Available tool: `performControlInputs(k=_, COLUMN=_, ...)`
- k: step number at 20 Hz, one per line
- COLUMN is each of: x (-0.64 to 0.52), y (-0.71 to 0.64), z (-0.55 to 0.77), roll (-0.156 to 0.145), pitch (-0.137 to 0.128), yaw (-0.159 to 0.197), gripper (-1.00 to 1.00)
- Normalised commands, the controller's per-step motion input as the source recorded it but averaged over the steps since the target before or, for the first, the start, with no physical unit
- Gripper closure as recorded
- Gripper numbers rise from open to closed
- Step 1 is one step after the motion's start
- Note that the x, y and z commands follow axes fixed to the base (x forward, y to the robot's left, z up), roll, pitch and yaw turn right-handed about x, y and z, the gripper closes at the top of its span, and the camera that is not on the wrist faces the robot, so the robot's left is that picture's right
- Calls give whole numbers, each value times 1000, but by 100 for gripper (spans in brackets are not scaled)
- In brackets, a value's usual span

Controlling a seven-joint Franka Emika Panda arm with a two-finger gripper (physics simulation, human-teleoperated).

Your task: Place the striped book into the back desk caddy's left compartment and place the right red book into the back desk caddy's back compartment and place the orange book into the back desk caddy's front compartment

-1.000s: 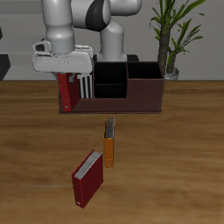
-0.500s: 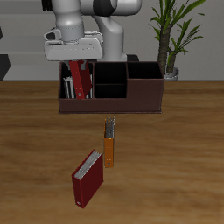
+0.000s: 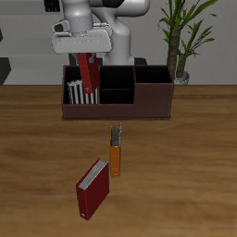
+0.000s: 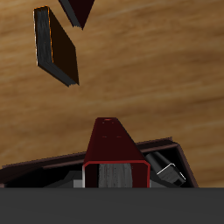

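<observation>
My gripper is shut on the right red book, which hangs upright above the back desk caddy, near the divider between its end section and its middle. In the wrist view the same red book shows its white page edges. The striped book stands in the caddy's left compartment beside it, its stripes just visible. The orange book stands upright on the table in front of the caddy, and shows again past the held book.
A second red book stands on the table near the front edge, close to the orange book; its corner also shows. A potted plant stands behind the caddy's far end. The robot's base rises behind the caddy.
The gripper has risen with the red book and carried it from the caddy's outer end toward the middle. The books on the table have not moved.
</observation>
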Motion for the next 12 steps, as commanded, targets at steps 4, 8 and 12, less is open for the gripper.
performControlInputs(k=4, x=-417, y=86, z=35, roll=32, pitch=27, yaw=28, gripper=100)
performControlInputs(k=8, x=-427, y=-12, z=97, roll=3, pitch=-2, yaw=31, gripper=100)
performControlInputs(k=12, x=-236, y=-71, z=109, roll=-11, pitch=-10, yaw=8, gripper=100)
